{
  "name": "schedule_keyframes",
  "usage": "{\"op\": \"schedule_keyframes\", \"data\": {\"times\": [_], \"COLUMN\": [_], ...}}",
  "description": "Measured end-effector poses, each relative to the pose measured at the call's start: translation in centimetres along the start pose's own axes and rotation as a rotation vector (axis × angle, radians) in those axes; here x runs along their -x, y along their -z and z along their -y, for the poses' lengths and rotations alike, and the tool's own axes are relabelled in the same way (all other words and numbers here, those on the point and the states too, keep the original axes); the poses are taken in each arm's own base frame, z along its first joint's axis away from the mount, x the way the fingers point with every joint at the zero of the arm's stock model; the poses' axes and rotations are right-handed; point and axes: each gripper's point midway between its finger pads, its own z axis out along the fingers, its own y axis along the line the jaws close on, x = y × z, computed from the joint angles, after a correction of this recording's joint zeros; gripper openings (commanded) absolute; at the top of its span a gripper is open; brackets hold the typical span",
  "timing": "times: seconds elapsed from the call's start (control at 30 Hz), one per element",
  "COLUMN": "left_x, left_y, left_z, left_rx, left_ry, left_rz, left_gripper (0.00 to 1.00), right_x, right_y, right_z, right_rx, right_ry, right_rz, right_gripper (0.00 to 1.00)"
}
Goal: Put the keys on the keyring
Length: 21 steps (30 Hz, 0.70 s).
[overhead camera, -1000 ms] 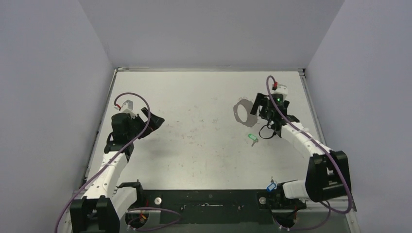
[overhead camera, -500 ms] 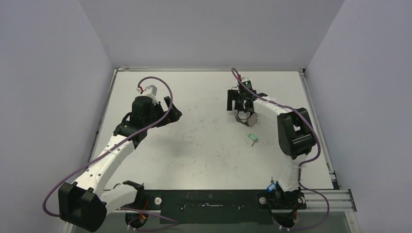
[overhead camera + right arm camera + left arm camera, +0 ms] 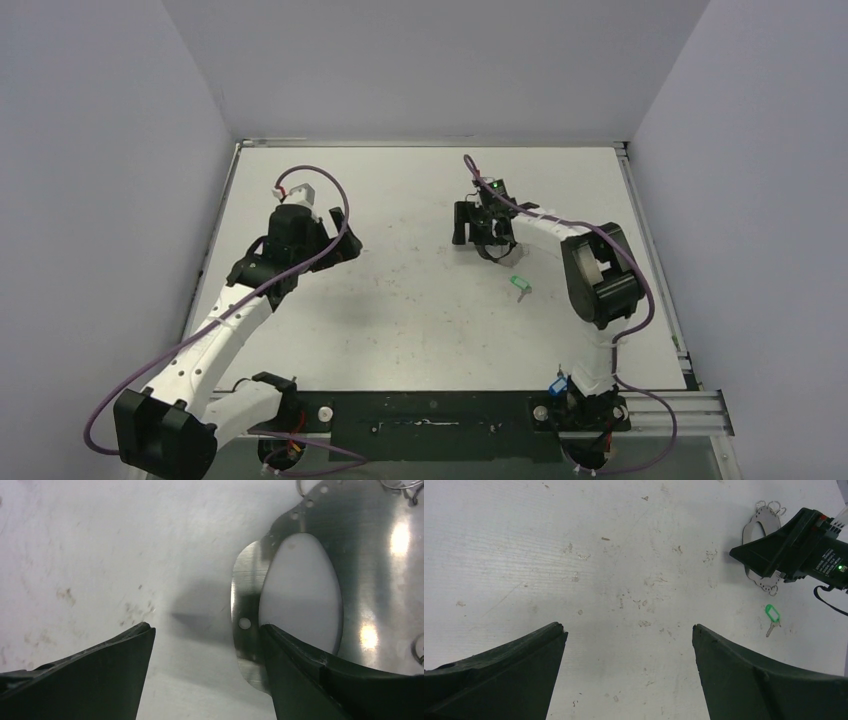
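Right gripper (image 3: 206,627) with jaws apart, keyring (image 3: 370,540) rim lying just inside one finger, rest of the ring beyond that finger, green key (image 3: 519,285) near, on the gripper's arm side, left gripper (image 3: 629,630) spread wide, well apart from both

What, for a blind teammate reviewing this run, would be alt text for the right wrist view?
The right hand, its dark fingers apart, straddles the rim of a flat shiny metal keyring lying on a scuffed white table.
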Motion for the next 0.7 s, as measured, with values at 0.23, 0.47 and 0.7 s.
{"op": "schedule_keyframes", "data": {"times": [0.23,0.47,0.7], "left_x": [-0.4,-0.8,-5.8], "left_y": [0.3,-0.4,-3.2], "left_z": [-0.3,0.0,0.9], "left_rx": [0.012,0.011,-0.061], "left_ry": [-0.015,-0.029,-0.02], "left_rz": [-0.023,-0.076,-0.271], "left_gripper": [0.97,0.97,0.89], "right_x": [-8.7,-15.6,-10.7], "right_y": [4.4,10.7,17.5], "right_z": [-6.9,-11.6,-12.1], "right_rx": [0.183,0.335,0.398], "right_ry": [0.004,0.009,-0.002], "right_rz": [-0.129,-0.223,0.001], "right_gripper": [0.78,0.84,0.89]}}
